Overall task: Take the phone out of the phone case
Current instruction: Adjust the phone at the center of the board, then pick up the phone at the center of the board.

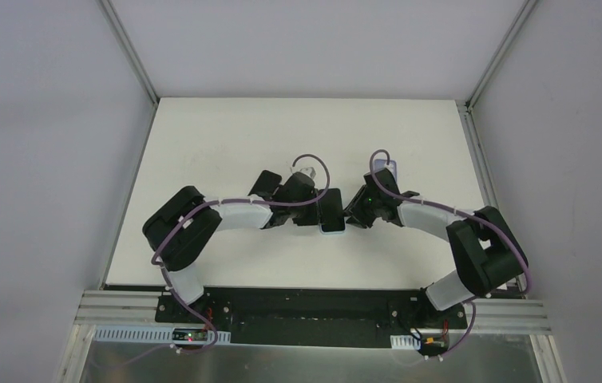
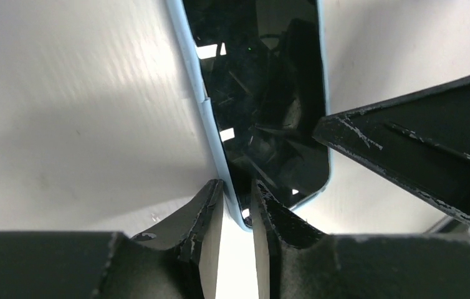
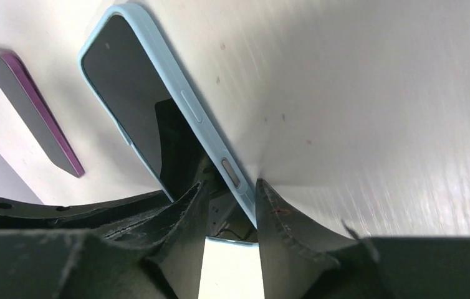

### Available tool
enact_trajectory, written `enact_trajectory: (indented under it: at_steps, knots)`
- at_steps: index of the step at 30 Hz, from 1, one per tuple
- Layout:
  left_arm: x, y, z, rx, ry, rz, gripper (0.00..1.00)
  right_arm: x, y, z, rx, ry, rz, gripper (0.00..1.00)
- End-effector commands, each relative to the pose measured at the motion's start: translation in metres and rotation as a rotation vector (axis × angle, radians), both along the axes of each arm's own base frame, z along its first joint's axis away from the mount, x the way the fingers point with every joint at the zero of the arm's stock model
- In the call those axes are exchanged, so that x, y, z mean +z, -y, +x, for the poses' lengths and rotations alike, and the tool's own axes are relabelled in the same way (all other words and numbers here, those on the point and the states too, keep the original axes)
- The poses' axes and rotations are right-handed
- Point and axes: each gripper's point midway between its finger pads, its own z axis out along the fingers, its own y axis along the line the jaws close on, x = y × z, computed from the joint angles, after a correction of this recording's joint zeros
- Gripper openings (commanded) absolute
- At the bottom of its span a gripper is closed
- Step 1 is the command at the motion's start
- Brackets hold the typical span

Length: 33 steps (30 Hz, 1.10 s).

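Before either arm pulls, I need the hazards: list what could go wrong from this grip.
1. The left gripper and right gripper each pinch only the thin rim of the light blue phone case; either may slip off.
2. The phone sits fully in the case, so pulling could merely twist it.
3. A purple-edged phone lies nearby and might get knocked.

Hidden / cut off / unclear

Top view: phone case (image 1: 332, 229) mostly in view, only left edge partly under left gripper (image 1: 330, 209); right gripper (image 1: 355, 215) tips too small to tell. Left wrist: phone (image 2: 263, 75) far end cut by top edge. Right wrist: case bottom end hidden behind right gripper; purple slab (image 3: 33, 112), can't ID.
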Motion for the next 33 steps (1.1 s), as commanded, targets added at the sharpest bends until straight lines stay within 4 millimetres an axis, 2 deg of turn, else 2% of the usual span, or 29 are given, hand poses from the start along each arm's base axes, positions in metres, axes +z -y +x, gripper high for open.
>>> enact_trajectory:
  at_steps: [1,3,6,8,12,14,16,17,19,20,25,33]
  knots:
    - [-0.002,-0.007,-0.027,-0.023,-0.034,0.006,0.29,0.009,0.01,-0.023,0.044,0.01,-0.071,0.39]
    - [0.006,-0.011,-0.027,-0.013,-0.008,0.0,0.35,0.024,0.015,-0.023,0.065,0.063,-0.127,0.46]
    - [0.023,-0.02,-0.027,0.008,0.04,-0.015,0.49,0.049,0.035,-0.022,0.072,0.17,-0.266,0.57]
    - [0.034,-0.029,-0.029,0.018,0.076,-0.024,0.54,0.065,0.048,-0.024,0.071,0.263,-0.35,0.67]
    - [0.041,-0.061,-0.029,0.104,0.141,0.027,0.6,0.092,0.069,-0.02,-0.011,0.428,-0.397,0.86]
    - [0.04,-0.079,-0.03,0.156,0.16,0.063,0.65,0.101,0.066,-0.016,-0.054,0.497,-0.335,0.98]
    - [0.04,-0.093,-0.031,0.2,0.175,0.088,0.7,0.105,0.053,-0.018,-0.052,0.525,-0.201,0.99]
    - [0.039,-0.1,-0.032,0.223,0.174,0.096,0.74,0.109,0.04,-0.023,0.019,0.532,-0.123,0.99]
    - [0.036,-0.118,-0.037,0.324,0.133,0.105,0.97,0.107,0.025,-0.031,0.163,0.521,-0.086,0.99]
    - [0.031,-0.127,-0.04,0.354,0.099,0.124,0.99,0.106,0.022,-0.034,0.213,0.503,-0.109,0.99]
    - [0.012,-0.139,-0.056,0.351,-0.027,0.109,0.99,0.088,0.013,-0.038,0.406,0.397,-0.287,0.99]
    - [0.022,-0.146,-0.066,0.27,0.052,0.096,0.98,0.067,-0.009,-0.032,0.598,0.269,-0.482,0.99]
